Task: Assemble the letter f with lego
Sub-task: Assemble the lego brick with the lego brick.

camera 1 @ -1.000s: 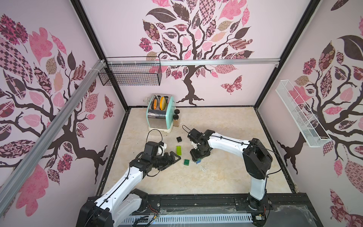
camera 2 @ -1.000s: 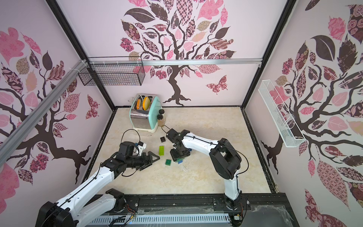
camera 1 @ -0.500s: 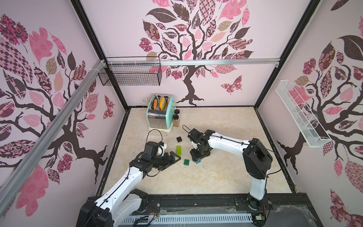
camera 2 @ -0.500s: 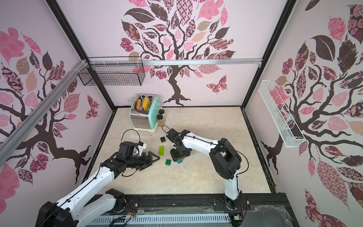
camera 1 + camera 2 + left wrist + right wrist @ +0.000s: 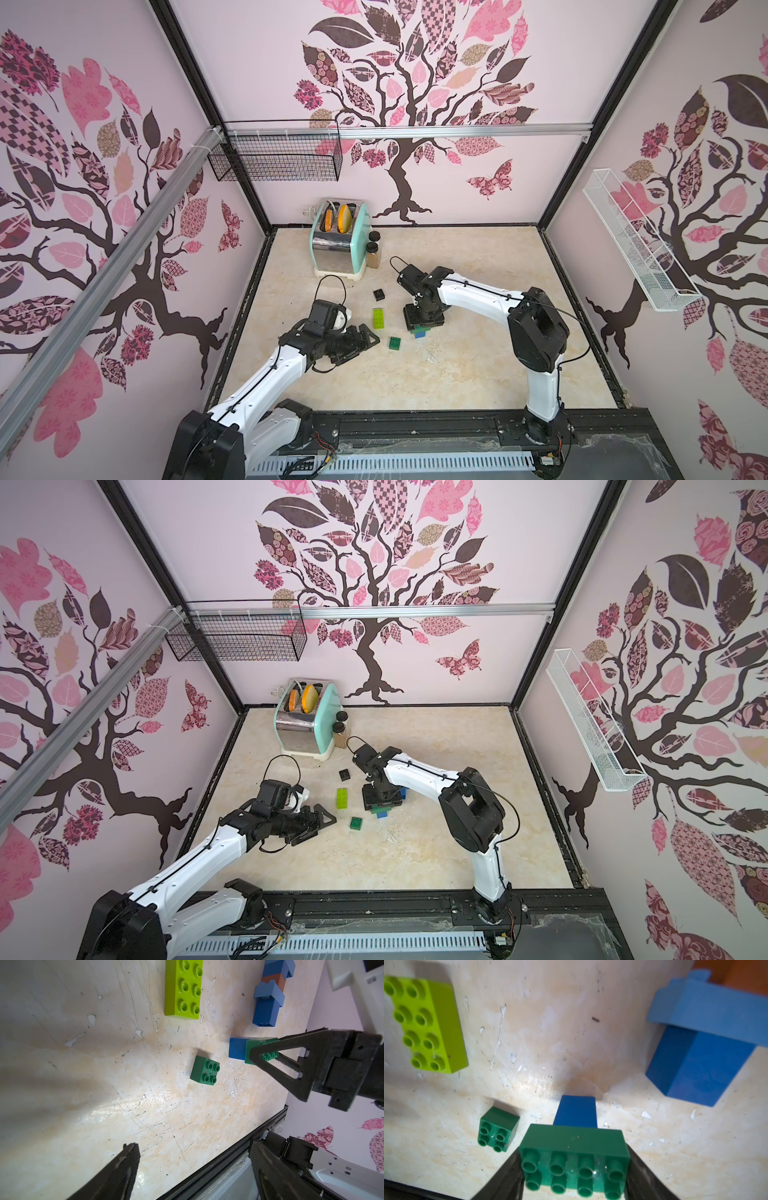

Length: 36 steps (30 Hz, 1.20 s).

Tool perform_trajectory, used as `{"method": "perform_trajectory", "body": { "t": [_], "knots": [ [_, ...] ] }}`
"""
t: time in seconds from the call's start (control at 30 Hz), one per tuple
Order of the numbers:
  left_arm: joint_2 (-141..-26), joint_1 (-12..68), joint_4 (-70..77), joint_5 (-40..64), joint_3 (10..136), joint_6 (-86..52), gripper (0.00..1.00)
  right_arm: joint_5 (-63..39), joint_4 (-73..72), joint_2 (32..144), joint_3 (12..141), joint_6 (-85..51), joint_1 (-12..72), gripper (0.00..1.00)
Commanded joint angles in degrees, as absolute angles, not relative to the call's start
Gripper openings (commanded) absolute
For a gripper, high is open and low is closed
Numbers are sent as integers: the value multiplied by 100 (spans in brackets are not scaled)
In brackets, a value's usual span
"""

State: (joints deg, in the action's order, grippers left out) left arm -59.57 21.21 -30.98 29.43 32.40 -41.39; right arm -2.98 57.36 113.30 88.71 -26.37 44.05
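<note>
I'm counting: one lime 2x4 brick (image 5: pixel 182 989), one dark green 2x2 brick (image 5: pixel 205 1070), one black brick (image 5: pixel 378 294), one blue-and-brown brick stack (image 5: pixel 270 997). Right gripper (image 5: pixel 574 1178) clamping one dark green 2x4 brick (image 5: pixel 574 1147), touching blue brick (image 5: pixel 576 1110) beneath. Left gripper (image 5: pixel 365 349) gaping, empty; 2x2 lying ahead of its tips.

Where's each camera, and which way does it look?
Both top views: high above, looking down at the table; left arm and right arm show.
Left wrist: rides the left arm, looks over the open left gripper at the dark green square brick and the right gripper.
Right wrist: rides the right arm, looks down its fingers clamping the dark green oblong brick.
Both wrist views share the lime brick.
</note>
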Motion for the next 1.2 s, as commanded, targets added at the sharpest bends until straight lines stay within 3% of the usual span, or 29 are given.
{"method": "perform_trajectory", "body": {
  "t": [0.0,0.93,1.17],
  "knots": [
    [-5989,2101,-3261,2781,3487,-3973,88,-213,5850,11423,9156,-2893,4309,67],
    [-6643,1944,-3392,2483,4008,-3842,88,149,6073,11230,9285,-2943,4261,82],
    [-7711,1748,-3332,2409,4968,-3755,88,299,6459,10870,9976,-2548,4204,91]
  ]
}}
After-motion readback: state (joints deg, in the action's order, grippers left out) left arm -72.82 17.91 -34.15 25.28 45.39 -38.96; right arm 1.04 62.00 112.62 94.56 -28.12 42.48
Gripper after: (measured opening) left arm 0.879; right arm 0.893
